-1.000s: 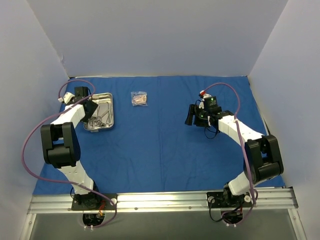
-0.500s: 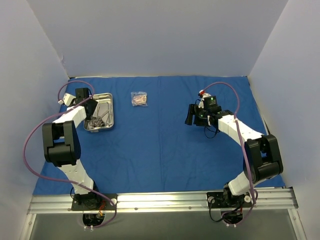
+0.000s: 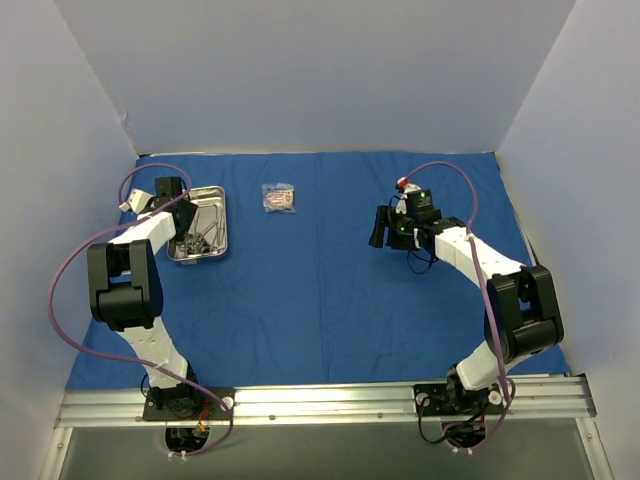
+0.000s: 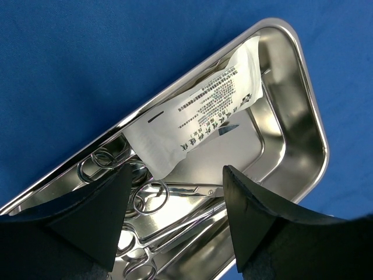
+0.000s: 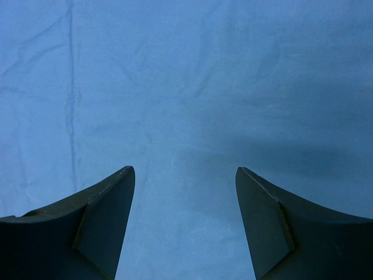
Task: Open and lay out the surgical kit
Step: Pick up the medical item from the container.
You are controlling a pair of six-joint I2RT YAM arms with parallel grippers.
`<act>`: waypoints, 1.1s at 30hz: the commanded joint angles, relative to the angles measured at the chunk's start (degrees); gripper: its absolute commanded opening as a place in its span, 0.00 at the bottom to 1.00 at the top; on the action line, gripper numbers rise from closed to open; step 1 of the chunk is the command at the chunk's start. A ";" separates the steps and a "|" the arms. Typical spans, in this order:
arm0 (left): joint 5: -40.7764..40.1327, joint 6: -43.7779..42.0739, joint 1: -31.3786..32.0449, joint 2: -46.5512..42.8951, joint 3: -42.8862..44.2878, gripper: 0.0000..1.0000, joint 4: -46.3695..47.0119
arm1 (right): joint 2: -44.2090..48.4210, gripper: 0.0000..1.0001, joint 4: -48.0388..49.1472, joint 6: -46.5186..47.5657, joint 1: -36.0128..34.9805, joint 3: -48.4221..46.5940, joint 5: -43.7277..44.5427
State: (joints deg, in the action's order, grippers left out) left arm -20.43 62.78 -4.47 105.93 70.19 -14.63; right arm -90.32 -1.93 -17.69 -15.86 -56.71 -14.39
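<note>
The blue cloth wrap (image 3: 320,290) lies spread flat across the table. A small steel tray (image 3: 222,240) sits at its far left. Inside the tray lie silver scissor-like instruments (image 4: 166,198) and a white printed packet (image 4: 198,111) leaning on the rim (image 4: 317,134). My left gripper (image 4: 178,175) hovers open right over the tray, the instruments between its fingers, gripping nothing. In the top view that left gripper (image 3: 181,232) sits at the tray's left side. A small clear packet (image 3: 278,197) lies on the cloth to the tray's right. My right gripper (image 3: 380,228) hangs open above bare cloth (image 5: 186,105).
Pale walls close in the table at the back and on both sides. A metal rail (image 3: 320,400) with both arm bases runs along the near edge. Purple cables loop from each arm.
The left gripper has shifted slightly to the right and toward the front over the tray's left side and narrowed a touch. The right arm has moved a little toward the back.
</note>
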 commanded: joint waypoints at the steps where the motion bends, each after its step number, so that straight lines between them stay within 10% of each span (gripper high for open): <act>1: -1.20 1.38 0.16 0.33 2.05 0.72 0.39 | -1.08 0.66 -0.79 0.99 -0.40 -2.27 0.51; 23: -1.28 0.59 -0.10 4.72 3.81 0.70 3.47 | -3.10 0.66 -1.14 1.70 -0.14 -4.46 1.21; 33: -1.55 0.24 -0.10 5.52 3.99 0.41 3.56 | -3.89 0.66 -1.32 1.78 -0.14 -5.25 1.03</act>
State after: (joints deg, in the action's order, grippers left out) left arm -21.10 63.72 -4.49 110.72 71.64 -12.99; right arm -93.67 -2.31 -16.53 -15.86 -59.46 -13.98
